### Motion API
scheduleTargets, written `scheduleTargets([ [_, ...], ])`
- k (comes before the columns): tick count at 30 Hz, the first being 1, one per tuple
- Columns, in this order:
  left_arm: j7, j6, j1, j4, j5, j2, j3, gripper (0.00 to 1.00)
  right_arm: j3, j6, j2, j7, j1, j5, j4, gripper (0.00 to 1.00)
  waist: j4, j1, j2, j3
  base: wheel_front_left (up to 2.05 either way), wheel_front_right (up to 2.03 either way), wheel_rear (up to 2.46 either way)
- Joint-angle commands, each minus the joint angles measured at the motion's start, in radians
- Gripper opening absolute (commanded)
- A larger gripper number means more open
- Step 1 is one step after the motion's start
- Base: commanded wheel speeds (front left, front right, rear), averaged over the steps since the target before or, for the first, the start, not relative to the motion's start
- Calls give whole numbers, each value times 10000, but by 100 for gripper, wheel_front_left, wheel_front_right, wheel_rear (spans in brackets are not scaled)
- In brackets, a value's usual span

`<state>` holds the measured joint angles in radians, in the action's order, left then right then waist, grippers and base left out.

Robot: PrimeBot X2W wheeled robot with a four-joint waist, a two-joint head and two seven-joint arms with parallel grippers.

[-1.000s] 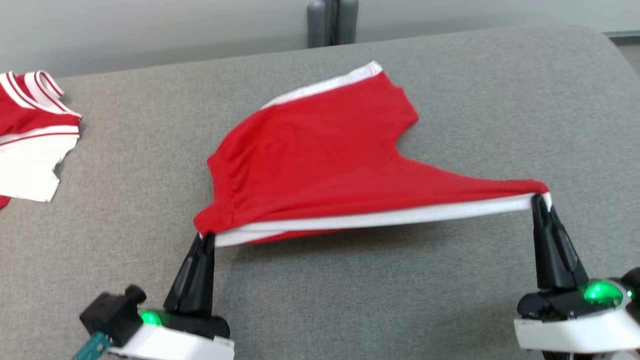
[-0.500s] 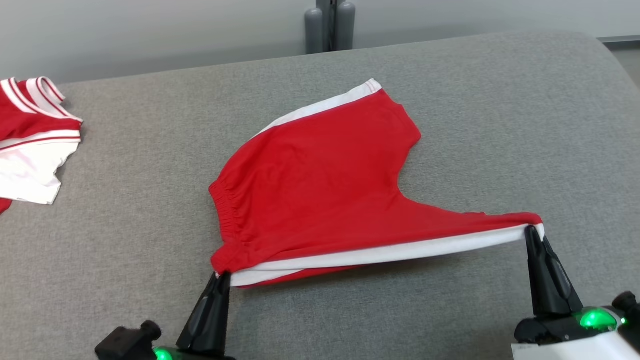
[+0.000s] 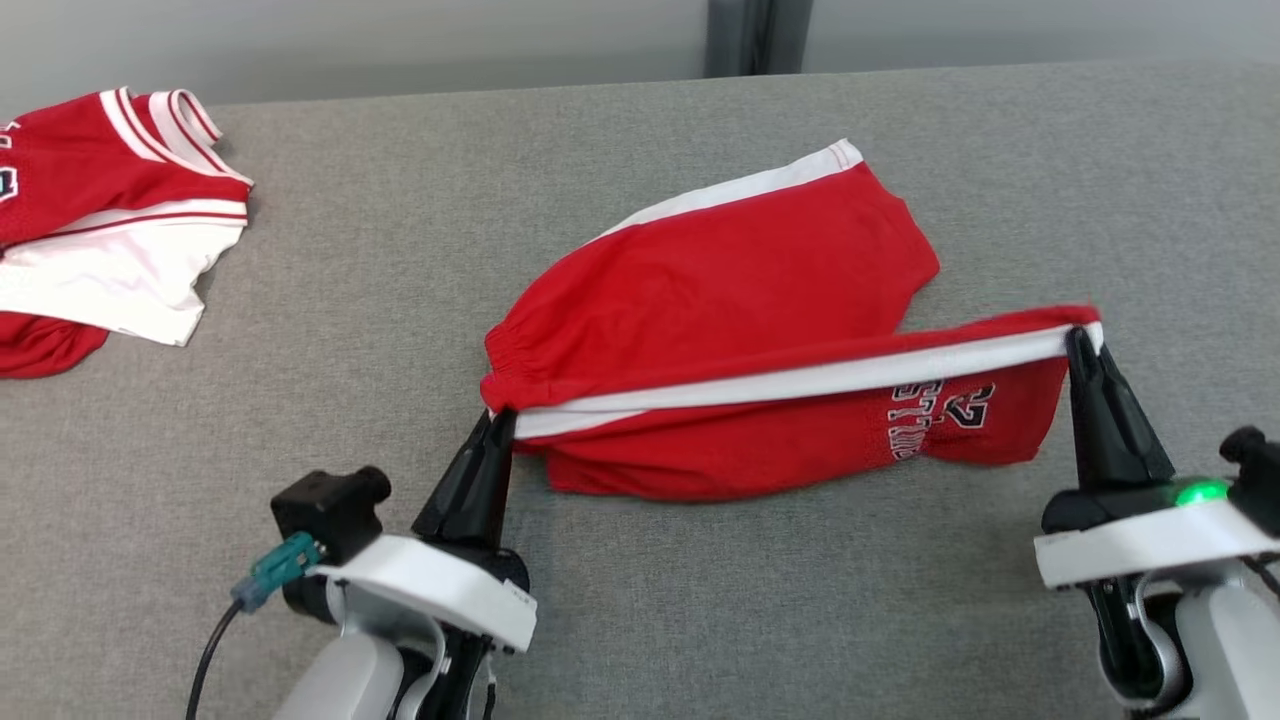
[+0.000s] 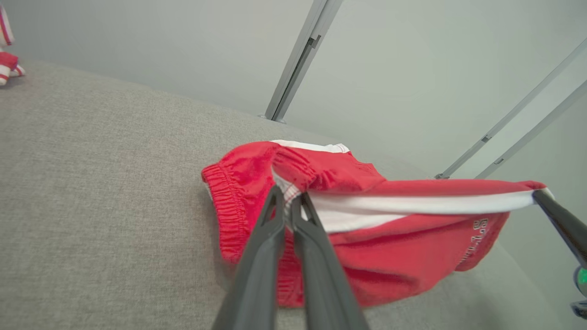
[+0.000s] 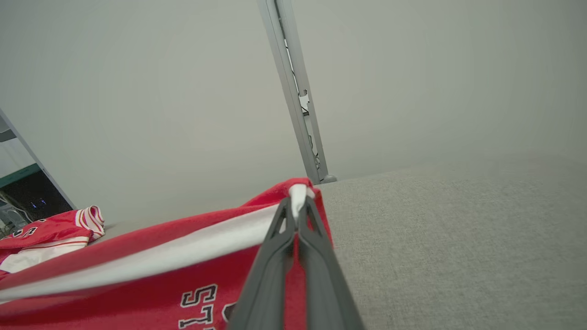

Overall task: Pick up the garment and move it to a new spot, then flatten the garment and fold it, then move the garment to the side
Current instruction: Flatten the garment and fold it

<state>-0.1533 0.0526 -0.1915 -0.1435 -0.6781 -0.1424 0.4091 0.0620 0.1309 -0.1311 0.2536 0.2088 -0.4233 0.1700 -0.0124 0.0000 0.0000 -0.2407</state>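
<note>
The garment (image 3: 740, 300) is a pair of red shorts with white side stripes, and part of it lies on the grey padded surface (image 3: 400, 300). My left gripper (image 3: 497, 420) is shut on the near waistband corner (image 4: 286, 190). At the near leg hem, my right gripper (image 3: 1080, 338) is shut on the white stripe (image 5: 297, 195). The white-striped edge stretches taut between them above the surface. Below it hangs a red panel with black-and-white lettering (image 3: 935, 415). The far half of the garment lies flat.
A second red and white garment (image 3: 110, 220) lies at the far left of the surface. A grey post (image 3: 755, 35) stands behind the far edge, against a pale wall. The surface's near part and right side are bare grey fabric.
Both grippers still hold the edge off the surface, and the lettered front panel now hangs below it. The head camera has shifted, moving the whole picture rightward.
</note>
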Motion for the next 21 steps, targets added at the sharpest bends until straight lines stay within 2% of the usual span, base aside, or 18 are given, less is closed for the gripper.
scheduleTargets([
  [1,29,-71,-373,-229,-15,1,-29,0,-10,-3,-169,-79,308,29,195,0,173,0,0,-144,0,0,0],
  [8,108,-142,-2244,-2038,-121,410,-92,0,459,-3,-629,-445,2578,80,1880,0,567,0,0,-615,0,0,0],
  [11,302,-57,-3005,-2864,-229,521,-106,0,762,-3,-714,-603,3595,13,2784,0,679,0,0,-850,0,0,0],
  [21,466,-162,-4965,-5048,-474,812,280,0,1778,-3,-867,-821,6373,-272,5947,0,1089,0,0,-1568,0,0,0],
])
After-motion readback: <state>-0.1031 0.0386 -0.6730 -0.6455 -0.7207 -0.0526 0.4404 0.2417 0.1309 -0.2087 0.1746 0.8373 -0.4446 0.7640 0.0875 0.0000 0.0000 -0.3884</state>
